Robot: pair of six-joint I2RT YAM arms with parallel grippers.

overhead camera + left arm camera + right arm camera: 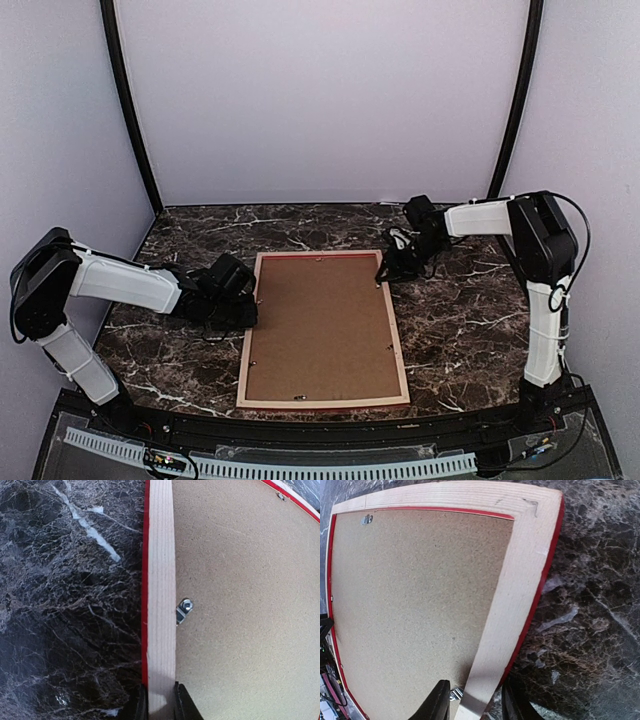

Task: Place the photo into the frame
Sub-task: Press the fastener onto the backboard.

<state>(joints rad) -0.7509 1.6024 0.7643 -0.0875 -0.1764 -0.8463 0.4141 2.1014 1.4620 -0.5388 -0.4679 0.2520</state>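
Note:
The frame [246,350] lies face down in the middle of the table, pale wood back up and red edge showing. A plain brown backing board [322,325] fills it. The photo is hidden or out of view. My left gripper [250,312] sits at the frame's left rail [161,580]. Its jaws press both sides of that rail in the left wrist view [161,707]. My right gripper [385,270] is at the right rail near the far corner. In the right wrist view [475,705] its jaws straddle the rail [520,590] loosely, open with a gap on the inner side.
Small metal clips [184,609] hold the backing board [240,605] along the inner edge, with another near the far corner [366,519]. Dark marble table [470,320] lies on both sides of the frame. Walls close the back and sides.

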